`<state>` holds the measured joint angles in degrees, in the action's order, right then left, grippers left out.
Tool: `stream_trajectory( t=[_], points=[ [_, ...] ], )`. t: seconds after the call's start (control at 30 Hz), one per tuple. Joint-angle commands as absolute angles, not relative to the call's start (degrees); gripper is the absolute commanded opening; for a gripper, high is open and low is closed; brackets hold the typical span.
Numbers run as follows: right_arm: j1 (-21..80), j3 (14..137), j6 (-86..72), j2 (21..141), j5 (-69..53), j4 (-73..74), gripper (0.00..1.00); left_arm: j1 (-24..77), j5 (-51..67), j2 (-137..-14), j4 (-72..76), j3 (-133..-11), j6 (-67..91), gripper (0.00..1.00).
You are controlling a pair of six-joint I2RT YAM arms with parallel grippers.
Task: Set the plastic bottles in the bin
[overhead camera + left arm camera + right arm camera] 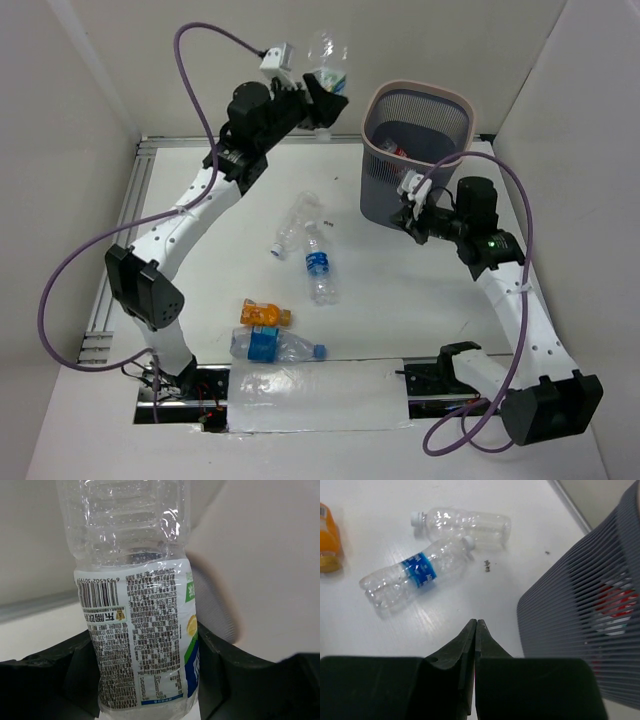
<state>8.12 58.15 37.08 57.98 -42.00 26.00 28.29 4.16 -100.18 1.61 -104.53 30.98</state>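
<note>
The left gripper (325, 88) is raised at the far side, its black jaws part-way open and clamped on the lower body of a clear ribbed plastic bottle with a white, green and blue printed label (137, 630). In the top view this bottle is to the left of the bin's mouth, not over it. The right gripper (476, 630) has its jaws pressed fully together with nothing between them, well above the table beside the near-left wall of the tall dark grey mesh bin with a pale pinkish rim (385, 190). Inside the bin lies a red-labelled bottle (397, 148), its red showing through the mesh. On the smooth white table (400, 300) lie a crumpled clear unlabelled bottle with a white cap (470, 525), touching it a clear bottle with a blue band label (415, 575), nearer the arms a short orange bottle (265, 314), and just beside that a clear blue-capped bottle with a blue label (270, 345).
</note>
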Motion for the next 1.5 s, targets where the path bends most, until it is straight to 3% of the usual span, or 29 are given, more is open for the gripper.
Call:
stream_trajectory(
  t=[0.0,0.13,0.23,0.27,0.3,0.4,0.43,0.47,0.5,0.57,0.83,0.9,0.93,1.0,1.17,1.2,1.3,1.33,1.47],
  points=[
    [8.79,55.11,38.58,55.63,-42.19,26.36,0.04,31.19,12.91,-104.66,18.61,-111.67,33.4,0.15],
    [8.79,52.13,38.58,52.84,-42.19,26.89,0.06,35.67,11.09,-119.39,16.53,-129.92,31.56,0.2],
    [8.79,51.42,37.36,51.77,-41.58,26.28,0.29,37.69,5.91,-124.35,19.41,-133.77,30.85,0.31],
    [8.79,50.81,37.35,51.16,-41.57,25.76,0.37,37.7,4.5,-125.24,21.16,-133.25,30.85,0.39],
    [8.27,50.8,36.74,50.63,-41.05,25.75,0.57,38.49,3.44,-126.9,23.27,-132.63,30.33,0.56],
    [8.26,50.19,36.22,50.01,-39.82,25.22,0.77,39.55,-1.13,-133.21,22.51,-137.61,29.71,0.69],
    [8.26,49.58,36.21,50.01,-39.81,25.22,0.88,39.55,-2.01,-134.9,21.02,-140.42,29.71,0.79],
    [8.26,49.57,35.69,50.01,-39.81,25.22,0.96,39.55,-2.54,-136.3,20.31,-144.36,29.71,0.82],
    [8.26,49.57,35.68,50.01,-39.81,25.22,1.0,39.55,-2.55,-137.1,20.3,-145.1,29.71,0.87],
    [7.74,49.57,35.68,50.79,-40.68,25.22,1.0,39.55,-3.16,-137.11,20.82,-144.59,29.09,0.96],
    [7.73,50.1,33.06,57.04,-45.09,24.7,1.0,39.55,-0.97,-129.91,20.83,-140.72,27.34,0.99],
    [9.22,50.71,32.0,58.7,-44.22,23.47,0.93,39.55,0.78,-127.28,22.32,-138.35,26.72,0.99],
    [9.84,50.71,31.99,59.32,-43.16,22.42,0.82,39.55,0.79,-124.13,22.32,-137.38,26.72,0.99],
    [12.12,51.24,30.06,61.16,-41.58,21.19,0.68,39.55,1.67,-119.99,22.32,-132.74,24.97,0.99],
    [21.69,52.56,26.39,65.82,-29.41,16.55,0.5,39.55,-2.36,-97.95,17.42,-107.98,18.47,0.99],
    [24.49,52.56,23.5,67.92,-27.35,15.65,0.53,39.55,-6.72,-89.73,15.31,-98.53,16.8,0.99],
    [28.99,55.1,19.96,70.83,-19.96,13.62,0.65,39.55,-14.73,-78.26,4.34,-85.73,17.74,0.99],
    [31.35,56.15,17.51,73.28,-17.25,12.32,0.74,40.33,-16.59,-71.44,1.35,-78.47,19.06,0.99],
    [35.5,59.4,4.69,81.63,-8.82,9.94,0.89,43.41,-25.65,-55.84,-14.3,-62.52,30.73,0.99]
  ],
)
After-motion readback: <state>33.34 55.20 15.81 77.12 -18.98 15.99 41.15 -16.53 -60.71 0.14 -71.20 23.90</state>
